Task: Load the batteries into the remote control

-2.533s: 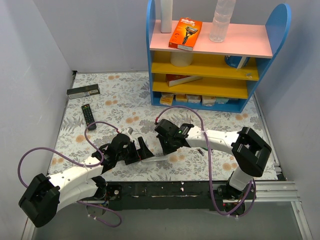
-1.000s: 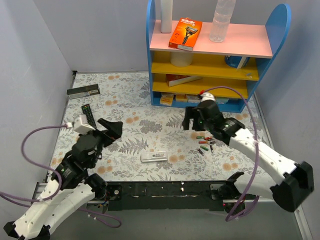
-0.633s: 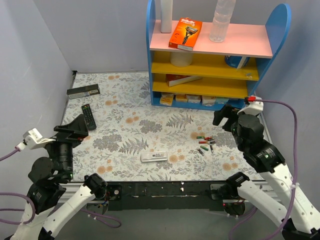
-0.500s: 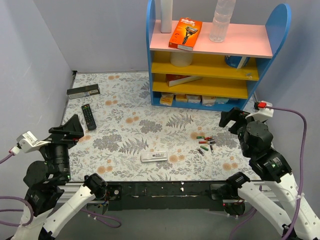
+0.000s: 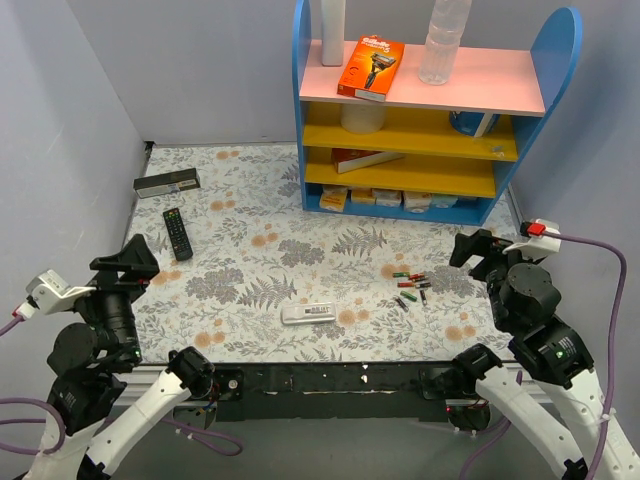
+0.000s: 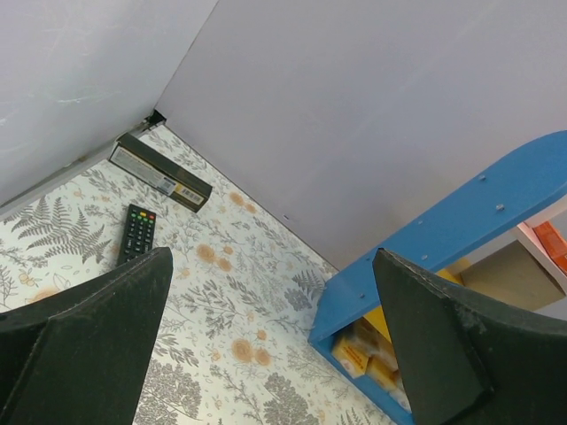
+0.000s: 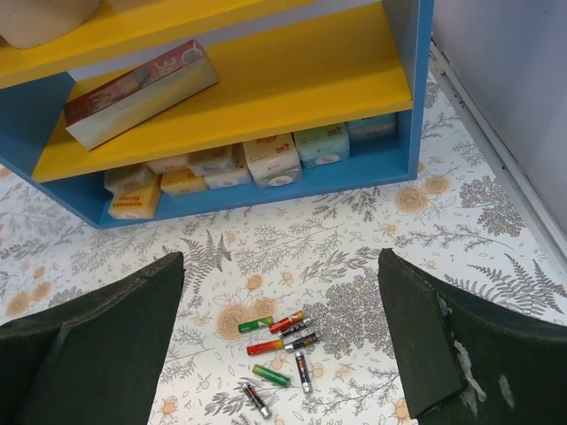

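The small white remote control (image 5: 308, 314) lies flat on the floral mat near the front edge, with nothing touching it. Several batteries (image 5: 410, 285) in red, green and black wrappers lie loose to its right; in the right wrist view the batteries (image 7: 282, 354) sit below and between the spread fingers. My left gripper (image 5: 130, 262) hangs open high over the mat's left edge, far from the remote. My right gripper (image 5: 478, 250) hangs open above the mat's right side, just right of the batteries. Both are empty: left gripper (image 6: 273, 257), right gripper (image 7: 282, 261).
A blue shelf unit (image 5: 310, 120) with yellow and pink boards stands at the back, holding small boxes (image 7: 266, 159). A black remote with coloured buttons (image 5: 177, 232) and a long dark flat box (image 5: 167, 182) lie at the back left. Grey walls close in both sides.
Both arms have pulled up and away from the white remote, the left to the left edge, the right to the right edge. The right gripper's jaws have spread wide open. The remote stayed put.
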Motion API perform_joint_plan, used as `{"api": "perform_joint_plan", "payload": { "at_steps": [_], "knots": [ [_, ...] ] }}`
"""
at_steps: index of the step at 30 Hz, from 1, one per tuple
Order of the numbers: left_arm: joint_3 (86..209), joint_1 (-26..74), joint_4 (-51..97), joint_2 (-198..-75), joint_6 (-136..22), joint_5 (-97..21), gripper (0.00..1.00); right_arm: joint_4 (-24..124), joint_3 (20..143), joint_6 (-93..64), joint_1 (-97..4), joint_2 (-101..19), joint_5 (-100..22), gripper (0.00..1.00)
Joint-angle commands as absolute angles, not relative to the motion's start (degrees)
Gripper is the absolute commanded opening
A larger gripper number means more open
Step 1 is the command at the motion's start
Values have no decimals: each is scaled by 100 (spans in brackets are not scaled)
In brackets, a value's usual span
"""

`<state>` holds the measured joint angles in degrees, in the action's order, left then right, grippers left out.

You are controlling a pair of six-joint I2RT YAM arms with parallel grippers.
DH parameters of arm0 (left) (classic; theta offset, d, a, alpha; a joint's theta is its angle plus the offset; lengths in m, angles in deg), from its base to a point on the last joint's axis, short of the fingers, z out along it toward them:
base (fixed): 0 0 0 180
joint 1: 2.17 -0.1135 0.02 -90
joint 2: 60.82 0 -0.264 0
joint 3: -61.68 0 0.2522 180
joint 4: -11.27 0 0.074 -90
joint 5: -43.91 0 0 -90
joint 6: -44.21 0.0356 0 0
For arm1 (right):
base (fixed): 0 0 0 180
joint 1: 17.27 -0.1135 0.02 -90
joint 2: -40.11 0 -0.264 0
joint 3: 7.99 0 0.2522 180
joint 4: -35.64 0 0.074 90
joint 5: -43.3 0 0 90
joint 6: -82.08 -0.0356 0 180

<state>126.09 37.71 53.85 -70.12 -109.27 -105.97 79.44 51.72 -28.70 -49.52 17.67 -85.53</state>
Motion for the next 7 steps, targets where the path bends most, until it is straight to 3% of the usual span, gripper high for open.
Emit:
{"api": "perform_joint_plan", "payload": {
  "at_steps": [1,7],
  "knots": [
    [12572,3791,5737,-6970,-11214,-10876,98,7849,5156,-2752,-4943,1945,-8599,97],
    [12580,3782,5816,-7075,-11329,-10859,98,7858,5182,-2673,-4943,1963,-8581,96]
  ]
}}
